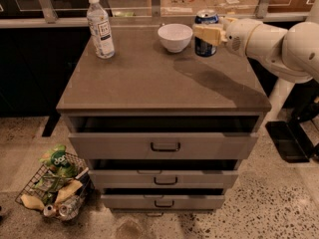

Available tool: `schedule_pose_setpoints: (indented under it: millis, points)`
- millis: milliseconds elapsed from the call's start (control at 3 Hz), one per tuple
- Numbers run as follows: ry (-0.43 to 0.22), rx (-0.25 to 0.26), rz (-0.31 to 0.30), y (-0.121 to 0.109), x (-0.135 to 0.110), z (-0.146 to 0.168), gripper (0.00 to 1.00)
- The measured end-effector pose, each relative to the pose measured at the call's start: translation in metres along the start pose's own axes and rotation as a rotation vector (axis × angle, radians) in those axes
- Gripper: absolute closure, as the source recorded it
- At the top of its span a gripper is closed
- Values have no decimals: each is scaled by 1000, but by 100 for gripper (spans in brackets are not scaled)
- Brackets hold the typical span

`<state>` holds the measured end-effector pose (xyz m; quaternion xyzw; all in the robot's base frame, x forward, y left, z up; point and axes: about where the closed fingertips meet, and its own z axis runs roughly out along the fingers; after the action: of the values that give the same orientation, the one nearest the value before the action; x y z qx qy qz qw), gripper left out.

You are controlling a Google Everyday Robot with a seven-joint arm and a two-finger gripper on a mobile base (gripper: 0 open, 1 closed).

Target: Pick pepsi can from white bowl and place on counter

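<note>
1. Centrally, the grey counter (149,78) tops a three-drawer cabinet.
2. From the right, a white arm brings the gripper (211,34) over the counter's far edge.
3. The white bowl (175,36) sits empty just beside it.
4. The pepsi can (204,48) stands upright beside the bowl, clasped by the gripper. The placing step is in hand. The next move is probably to settle the can and let go.

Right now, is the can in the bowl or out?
Out: the can stands upright beside the empty bowl, over the counter, the gripper jaws closed on it.
</note>
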<state>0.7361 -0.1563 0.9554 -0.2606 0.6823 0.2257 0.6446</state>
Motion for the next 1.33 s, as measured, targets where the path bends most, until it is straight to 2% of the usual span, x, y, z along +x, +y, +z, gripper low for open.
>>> schedule_pose_setpoints:
  millis: [667,1000,1333]
  points:
    - [3,14,41,-3,52,-47,100]
    - [1,14,45,-4,56,-50,86]
    - [1,11,45,-2,56,-49,62]
